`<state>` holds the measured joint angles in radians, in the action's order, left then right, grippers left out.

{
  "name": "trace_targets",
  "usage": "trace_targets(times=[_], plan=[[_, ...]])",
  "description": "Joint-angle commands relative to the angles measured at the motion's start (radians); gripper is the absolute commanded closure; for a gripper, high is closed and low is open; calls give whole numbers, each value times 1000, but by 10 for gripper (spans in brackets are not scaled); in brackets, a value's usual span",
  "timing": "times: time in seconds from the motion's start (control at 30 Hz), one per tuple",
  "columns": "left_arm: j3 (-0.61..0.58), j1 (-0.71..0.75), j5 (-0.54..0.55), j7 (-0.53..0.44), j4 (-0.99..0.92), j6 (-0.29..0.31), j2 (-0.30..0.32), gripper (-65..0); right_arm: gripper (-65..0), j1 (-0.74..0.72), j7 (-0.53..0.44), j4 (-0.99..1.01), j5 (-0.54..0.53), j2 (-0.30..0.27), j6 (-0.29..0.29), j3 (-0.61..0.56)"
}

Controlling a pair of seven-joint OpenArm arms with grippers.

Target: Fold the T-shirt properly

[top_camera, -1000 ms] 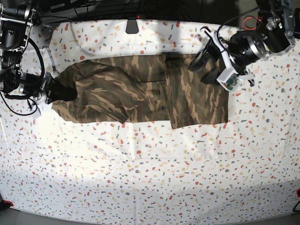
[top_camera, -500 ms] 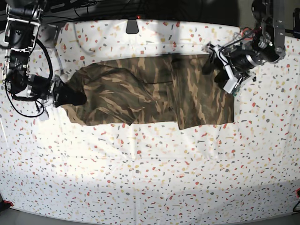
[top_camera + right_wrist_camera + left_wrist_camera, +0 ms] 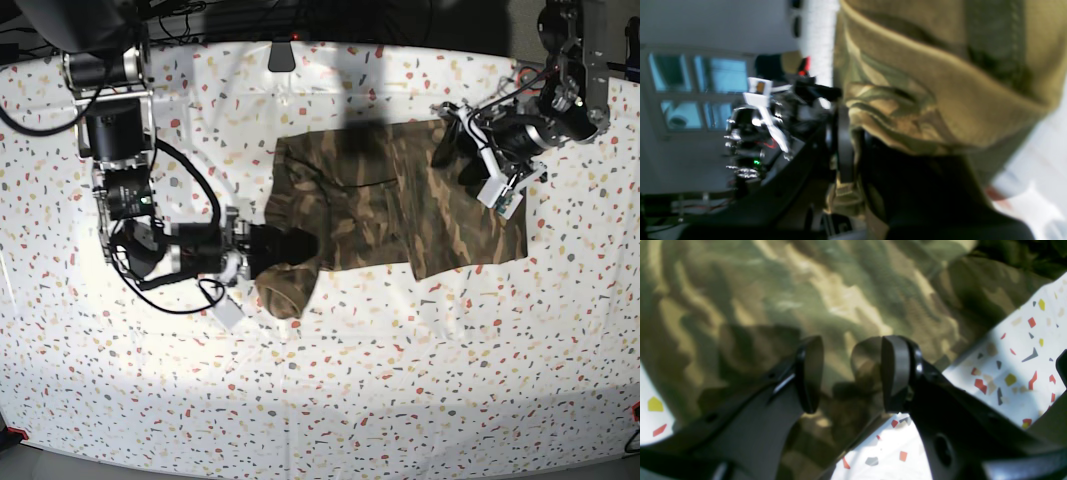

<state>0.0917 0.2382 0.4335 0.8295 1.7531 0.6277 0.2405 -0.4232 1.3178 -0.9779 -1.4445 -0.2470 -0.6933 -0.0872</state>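
The camouflage T-shirt lies bunched at the centre right of the table. My right gripper is shut on the shirt's left end and holds it lifted and drawn over toward the middle, with cloth hanging in a lump below it. In the right wrist view the shirt drapes over the gripper, and the jaws are mostly hidden. My left gripper is at the shirt's upper right corner. In the left wrist view it is open well above the cloth, with its fingers apart.
A white cloth speckled with red, yellow and grey covers the table. A dark mount sits at the back edge. Black cables loop beside the right arm. The left arm shows in the right wrist view.
My right gripper has carried the shirt's left end far to the right, so the shirt is much shorter and bunched. The left gripper has stayed at the upper right corner.
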Motion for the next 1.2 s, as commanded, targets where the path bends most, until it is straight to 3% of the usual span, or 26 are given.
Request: trace_targets(times=[0.0,0.33,0.53,0.87,0.97,1.07,1.1,1.17], plan=[[3,-5,11,-19,13,3,6,-277,0,-40,-7,-19,-39,23,-5,-6],[3,-6,11,-20,-7,3,6,-277,0,-80,-8,-19,-39,284,-5,-18],[3,-6,12,-20,-9,1,6,-277,0,-73,-8,-19,110,379,-5,-18],[3,-6,11,2,122,0,7,-277,0,-73,-8,-19,137,399,-5,-18],[3,-6,5,58,182,0,7,-277,0,-73,-8,-19,137,400,-5,-18],[5,-6,-93,159,219,0,7,-277,0,-73,-8,-19,136,400,-5,-18],[7,-6,-130,194,220,-8,7,-277,0,-73,-8,-19,136,399,-5,-18],[7,-2,-189,232,220,-99,21,-277,0,-73,-8,-19,137,400,-5,-18]])
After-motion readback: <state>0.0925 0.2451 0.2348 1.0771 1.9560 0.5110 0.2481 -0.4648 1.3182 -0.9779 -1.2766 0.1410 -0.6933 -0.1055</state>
